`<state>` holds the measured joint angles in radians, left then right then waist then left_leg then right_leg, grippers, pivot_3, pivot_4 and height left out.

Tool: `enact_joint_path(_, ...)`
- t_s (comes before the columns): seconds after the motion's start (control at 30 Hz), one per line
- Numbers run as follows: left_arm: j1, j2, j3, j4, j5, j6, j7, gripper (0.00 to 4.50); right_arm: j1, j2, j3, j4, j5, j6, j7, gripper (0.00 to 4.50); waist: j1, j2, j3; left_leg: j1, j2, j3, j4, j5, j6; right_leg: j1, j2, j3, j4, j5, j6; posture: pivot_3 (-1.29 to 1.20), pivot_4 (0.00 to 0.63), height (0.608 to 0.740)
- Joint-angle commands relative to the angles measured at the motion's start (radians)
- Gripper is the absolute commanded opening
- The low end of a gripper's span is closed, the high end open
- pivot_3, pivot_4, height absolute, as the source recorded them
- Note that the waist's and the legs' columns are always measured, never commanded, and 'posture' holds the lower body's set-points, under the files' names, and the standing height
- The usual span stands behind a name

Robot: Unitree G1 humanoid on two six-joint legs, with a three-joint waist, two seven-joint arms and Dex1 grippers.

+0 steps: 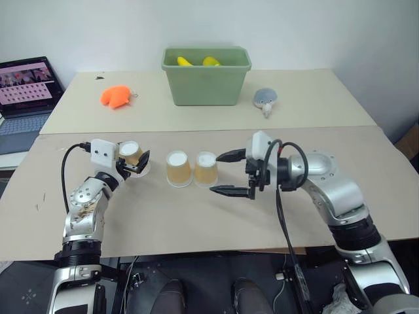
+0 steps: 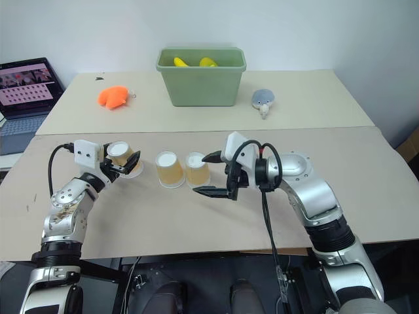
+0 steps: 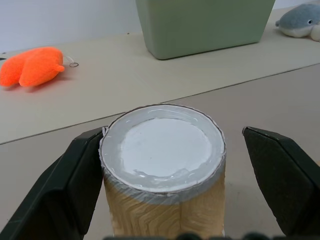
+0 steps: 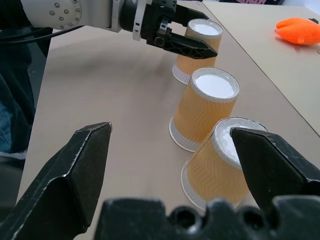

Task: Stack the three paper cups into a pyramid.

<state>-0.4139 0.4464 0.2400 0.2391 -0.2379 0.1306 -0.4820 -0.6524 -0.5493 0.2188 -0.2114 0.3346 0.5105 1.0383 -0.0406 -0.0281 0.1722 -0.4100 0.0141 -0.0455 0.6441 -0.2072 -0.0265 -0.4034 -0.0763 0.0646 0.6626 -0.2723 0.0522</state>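
**Stock on table: three cups, no pyramid yet**

1. Laptop [image 1: 23,91], far left edge, off my work surface.
2. Orange plush toy [image 1: 116,97], back table.
3. My left gripper [image 1: 135,164], fingers spread wide around the left paper cup [image 1: 133,156]; cup inverted, standing on the table, not clamped as far as I can judge.
4. Middle paper cup [image 1: 178,169] and right paper cup [image 1: 205,169], inverted, side by side, nearly touching: a likely base.
5. Green bin [image 1: 207,76], yellow items inside.
6. My right gripper [image 1: 226,173], released, empty, just beside the right cup.
7. Grey plush toy [image 1: 265,99].

Remaining: grasp the left cup, lift it, seat it atop the pair.
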Motion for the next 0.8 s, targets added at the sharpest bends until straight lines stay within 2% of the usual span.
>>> enact_joint_path(0.03, -0.011, 0.016, 0.017, -0.036, -0.008, -0.026, 0.005, 3.97, -0.023, 0.003, -0.013, -0.013, -0.002, -0.027, -0.004, 4.5, 0.0, 0.0, 0.0, 0.0, 0.0, 0.0, 0.0, 0.0, 0.0, 0.0, 0.0, 0.0, 0.0, 0.0, 0.0, 0.0, 0.15, 0.732)
enact_joint_path(0.1, -0.009, 0.018, 0.018, -0.036, -0.007, -0.024, 0.006, 3.53, -0.023, 0.004, -0.012, -0.011, -0.005, -0.029, -0.006, 4.5, 0.0, 0.0, 0.0, 0.0, 0.0, 0.0, 0.0, 0.0, 0.0, 0.0, 0.0, 0.0, 0.0, 0.0, 0.0, 0.0, 0.15, 0.732)
enact_joint_path(0.13, -0.009, 0.019, 0.018, -0.037, -0.006, -0.024, 0.007, 3.06, -0.023, 0.004, -0.011, -0.01, -0.006, -0.03, -0.007, 4.5, 0.0, 0.0, 0.0, 0.0, 0.0, 0.0, 0.0, 0.0, 0.0, 0.0, 0.0, 0.0, 0.0, 0.0, 0.0, 0.0, 0.15, 0.732)
enact_joint_path(0.17, -0.009, 0.019, 0.018, -0.037, -0.005, -0.023, 0.007, 2.8, -0.023, 0.004, -0.011, -0.009, -0.008, -0.031, -0.007, 4.5, 0.0, 0.0, 0.0, 0.0, 0.0, 0.0, 0.0, 0.0, 0.0, 0.0, 0.0, 0.0, 0.0, 0.0, 0.0, 0.0, 0.15, 0.732)
enact_joint_path(0.23, -0.011, 0.019, 0.016, -0.034, -0.004, -0.022, 0.009, 2.52, -0.024, 0.005, -0.01, -0.004, -0.011, -0.034, -0.007, 4.5, 0.0, 0.0, 0.0, 0.0, 0.0, 0.0, 0.0, 0.0, 0.0, 0.0, 0.0, 0.0, 0.0, 0.0, 0.0, 0.0, 0.15, 0.732)
enact_joint_path(0.57, -0.067, 0.02, 0.015, -0.073, -0.033, 0.001, -0.001, 2.51, -0.023, 0.011, -0.009, 0.004, -0.024, -0.036, -0.012, 4.5, 0.001, 0.0, 0.0, 0.0, 0.0, 0.0, 0.0, 0.0, 0.0, 0.0, 0.0, 0.0, 0.0, 0.0, 0.0, 0.0, 0.15, 0.732)
enact_joint_path(0.73, -0.222, 0.066, 0.007, -0.069, -0.118, 0.096, -0.106, 2.51, -0.028, 0.014, -0.012, 0.032, -0.05, -0.047, -0.033, 4.5, 0.003, -0.001, 0.001, -0.001, 0.0, -0.001, 0.001, 0.0, 0.0, 0.0, 0.0, -0.001, 0.001, 0.0, 0.0, 0.0, 0.15, 0.732)
enact_joint_path(0.8, -0.304, 0.102, -0.01, -0.072, -0.172, 0.151, -0.208, 2.51, -0.026, 0.016, -0.02, 0.042, -0.058, -0.048, -0.048, 4.5, 0.002, -0.001, 0.001, -0.003, -0.001, -0.001, 0.002, 0.0, 0.0, 0.0, 0.0, -0.002, 0.0, 0.0, 0.0, 0.0, 0.15, 0.732)
